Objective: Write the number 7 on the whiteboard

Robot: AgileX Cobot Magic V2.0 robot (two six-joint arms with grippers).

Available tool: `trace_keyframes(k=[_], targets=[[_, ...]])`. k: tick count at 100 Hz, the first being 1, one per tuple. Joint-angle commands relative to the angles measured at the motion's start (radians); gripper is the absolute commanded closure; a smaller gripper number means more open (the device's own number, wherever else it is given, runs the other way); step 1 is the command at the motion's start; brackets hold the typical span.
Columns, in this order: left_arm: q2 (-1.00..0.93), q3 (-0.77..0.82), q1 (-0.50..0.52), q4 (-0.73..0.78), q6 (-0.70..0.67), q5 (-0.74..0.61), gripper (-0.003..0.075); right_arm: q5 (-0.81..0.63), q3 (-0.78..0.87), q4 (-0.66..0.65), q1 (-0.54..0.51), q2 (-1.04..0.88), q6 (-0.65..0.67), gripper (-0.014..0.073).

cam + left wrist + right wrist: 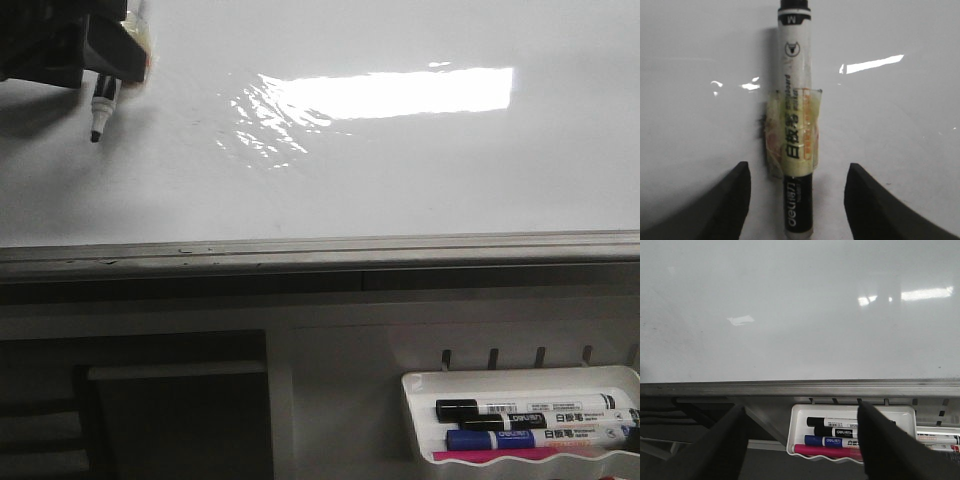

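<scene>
The whiteboard [400, 170] is glossy white and reflects a bright rectangular light; it also fills the left wrist view [890, 125] and the upper part of the right wrist view [800, 315]. No number 7 shows on it. My left gripper [115, 55] is at the board's upper left with a black-and-white marker [101, 105] sticking out of it, tip down. In the left wrist view the marker [796, 100], wrapped in yellowish tape, lies between the jaws of the left gripper [797, 167], which stand wide apart and do not touch it. My right gripper [801, 412] is open and empty below the board's edge.
The board's grey metal lower edge [320, 250] runs across. A small white tray [420, 385] at the lower right holds black, blue and pink markers [530, 425]; it shows between the right fingers [792, 440]. A dark stand [170, 410] is lower left.
</scene>
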Motion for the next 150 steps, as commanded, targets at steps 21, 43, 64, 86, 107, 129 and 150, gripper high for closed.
trace_keyframes(k=[21,43,64,86,107,129,150], targets=[[0.039,-0.055,0.007,0.019,0.000,-0.078,0.0334,-0.069,-0.036,0.018,-0.007,0.008,-0.009,0.0176],[0.050,-0.055,0.025,0.019,0.000,-0.073,0.0471,-0.065,-0.036,0.018,-0.007,0.008,-0.009,0.0176],[0.047,-0.055,0.025,0.034,0.000,-0.018,0.0741,-0.059,-0.036,0.018,-0.007,0.008,-0.009,0.0176],[-0.024,-0.055,0.018,0.152,0.000,0.101,0.0741,-0.022,-0.038,0.043,-0.007,0.008,-0.031,0.0176],[-0.116,-0.055,-0.074,0.295,0.031,0.253,0.0741,0.086,-0.105,0.307,-0.007,0.053,-0.291,0.0176],[-0.127,-0.055,-0.259,0.346,0.047,0.329,0.0741,0.271,-0.208,0.578,-0.007,0.204,-0.534,0.0176],[-0.127,-0.055,-0.401,0.410,0.047,0.331,0.0741,0.422,-0.270,0.753,-0.005,0.358,-0.664,0.0176]])
